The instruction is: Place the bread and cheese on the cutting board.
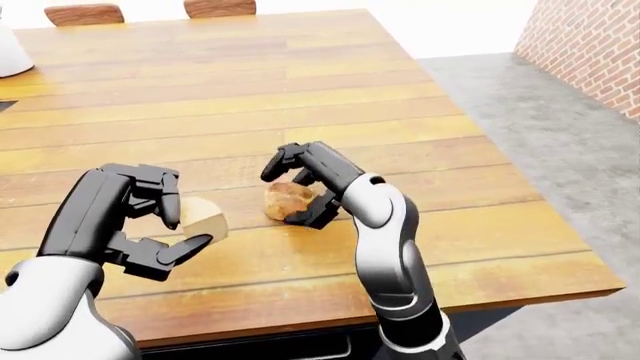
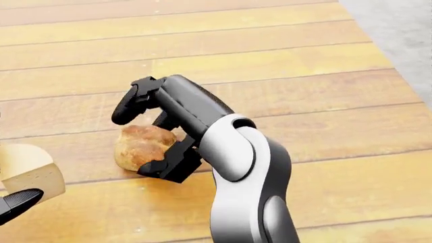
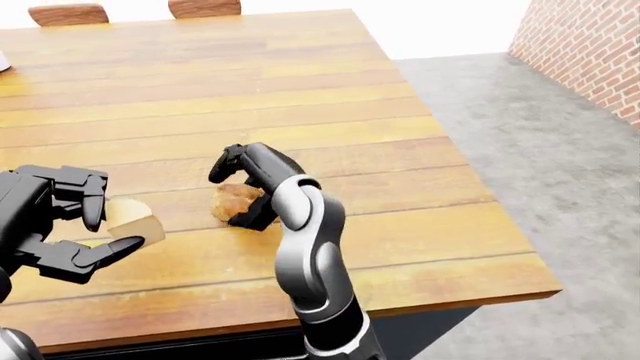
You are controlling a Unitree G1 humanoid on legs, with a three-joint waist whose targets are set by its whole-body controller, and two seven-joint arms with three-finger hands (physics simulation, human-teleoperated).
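A crusty brown bread roll (image 2: pixel 138 144) lies on the wooden table (image 1: pixel 300 82). My right hand (image 2: pixel 143 143) arches over it: the fingers (image 2: pixel 128 109) curl above its left side and the thumb (image 2: pixel 168 167) sits against its lower right, not closed tight. In the left-eye view a pale wedge of cheese (image 1: pixel 203 217) is held above the table left of the bread. My left hand (image 1: pixel 183 227) grips the cheese, fingers above and thumb below. No cutting board shows in any view.
Two chair backs (image 1: pixel 85 13) stand at the table's top edge, and a white object (image 1: pixel 8 52) sits at the top left. The table's right edge (image 1: pixel 520 180) drops to grey floor, with a brick wall (image 1: pixel 590 52) beyond.
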